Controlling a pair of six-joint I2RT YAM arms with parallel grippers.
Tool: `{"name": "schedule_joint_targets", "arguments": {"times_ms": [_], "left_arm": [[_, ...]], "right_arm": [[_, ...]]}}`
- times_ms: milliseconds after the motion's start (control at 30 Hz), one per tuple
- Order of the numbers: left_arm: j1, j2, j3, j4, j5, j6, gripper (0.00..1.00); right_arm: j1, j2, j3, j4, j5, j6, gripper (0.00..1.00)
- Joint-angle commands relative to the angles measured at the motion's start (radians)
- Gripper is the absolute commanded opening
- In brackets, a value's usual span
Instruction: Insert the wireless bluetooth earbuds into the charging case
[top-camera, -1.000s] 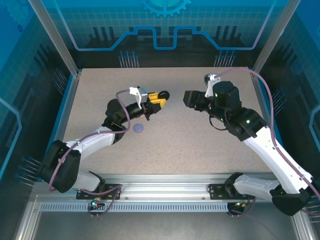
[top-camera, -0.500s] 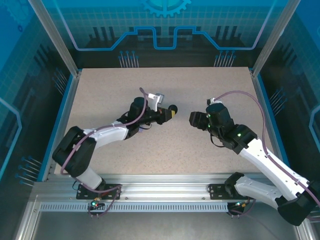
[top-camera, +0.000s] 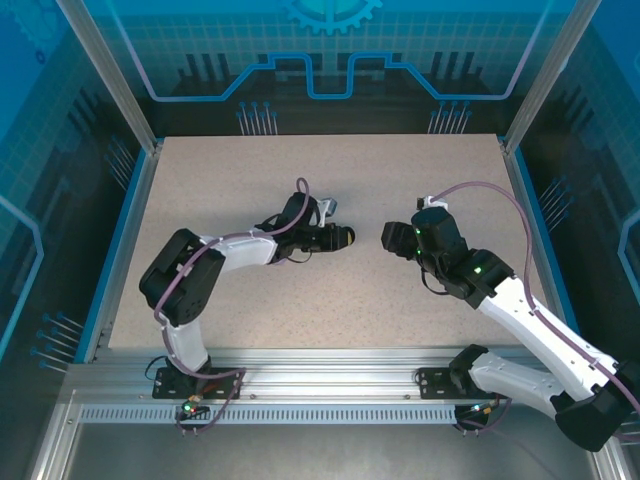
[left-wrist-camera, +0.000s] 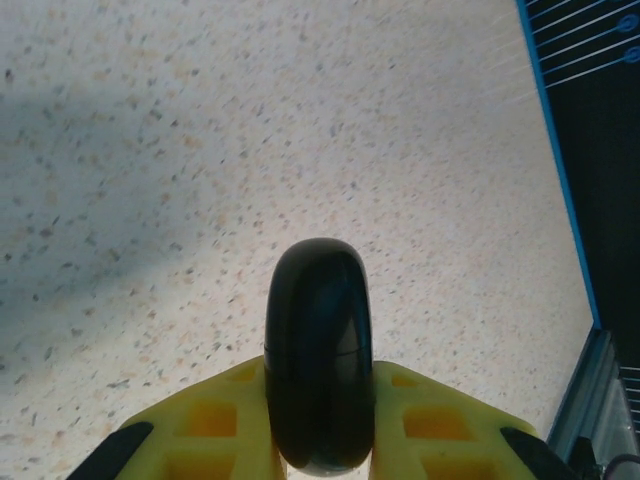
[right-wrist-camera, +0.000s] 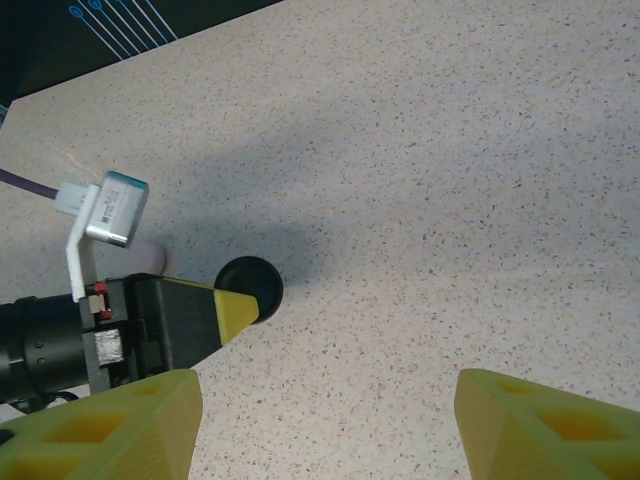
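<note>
The left arm (top-camera: 230, 250) lies stretched low across the speckled surface (top-camera: 200, 170), reaching toward the middle. At its tip the left claw (top-camera: 338, 238) is clamped on a black round case (left-wrist-camera: 318, 370). The case is held edge-on between the two yellow fingers (left-wrist-camera: 215, 425) and sticks out past them. Seen from the right wrist, a small grey box (right-wrist-camera: 112, 208) on a white bracket stands on top of that claw. A pale rounded thing (right-wrist-camera: 150, 255) peeks out just behind it on the surface, too hidden to name. A bare strip of surface lies between the case and the right claw (top-camera: 392, 238). That claw faces the case with its fingers (right-wrist-camera: 540, 425) wide apart, holding nothing. Nothing stands between the two claws.
</note>
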Motion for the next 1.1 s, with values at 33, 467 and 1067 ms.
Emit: {"name": "schedule_joint_targets", "arguments": {"times_ms": [33, 467, 1067], "left_arm": [[-0.005, 0.041, 0.042, -0.098, 0.006, 0.005, 0.02], [-0.005, 0.121, 0.047, -0.157, -0.024, 0.059, 0.16], [0.024, 0.022, 0.058, -0.305, -0.121, 0.133, 0.58]], "right_arm": [[0.006, -0.012, 0.013, -0.012, 0.037, 0.007, 0.69], [0.006, 0.002, 0.014, -0.023, 0.058, 0.01, 0.69], [0.003, -0.109, 0.052, -0.193, 0.092, 0.0, 0.77]]}}
